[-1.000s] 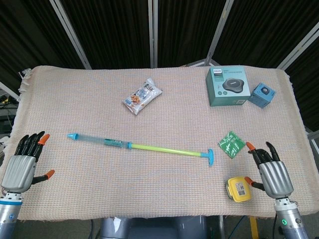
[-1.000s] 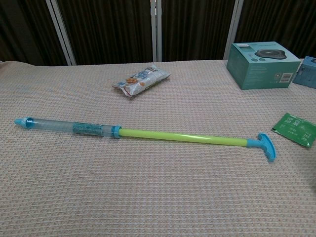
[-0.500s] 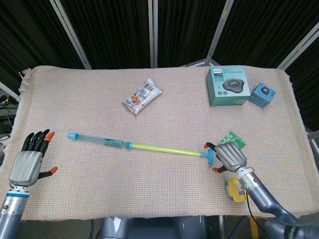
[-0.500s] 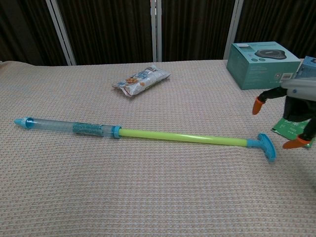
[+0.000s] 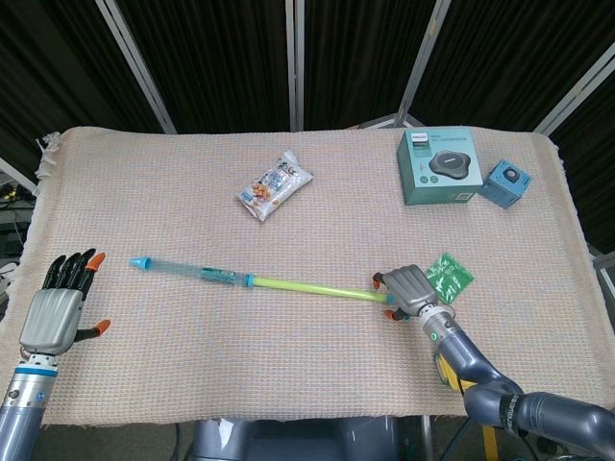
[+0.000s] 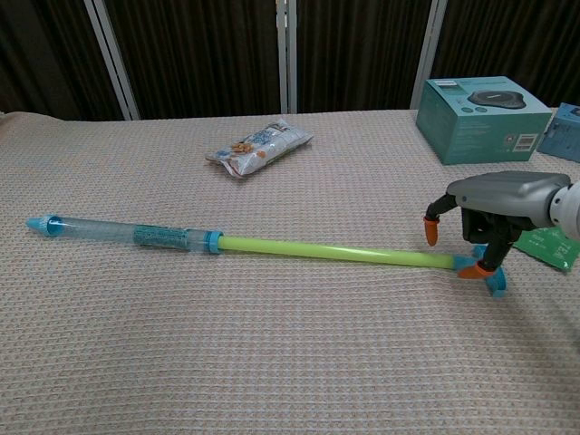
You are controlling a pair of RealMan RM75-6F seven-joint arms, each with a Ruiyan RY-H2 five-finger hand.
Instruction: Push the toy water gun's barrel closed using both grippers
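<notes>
Water gun (image 5: 274,282) lies mid-table, plunger extended. Our right hand (image 6: 489,217) cups the T-handle (image 6: 490,275); grip unclear. Left hand (image 5: 58,307) released, well apart: we'd brace the nozzle (image 5: 140,261) first, then push along the axis.

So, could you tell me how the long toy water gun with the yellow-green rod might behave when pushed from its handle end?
The toy water gun looks thin and light, so it may slide across the woven tablecloth unless braced. Round-bodied, it could roll. The right hand is at its handle; the left hand is apart.
</notes>
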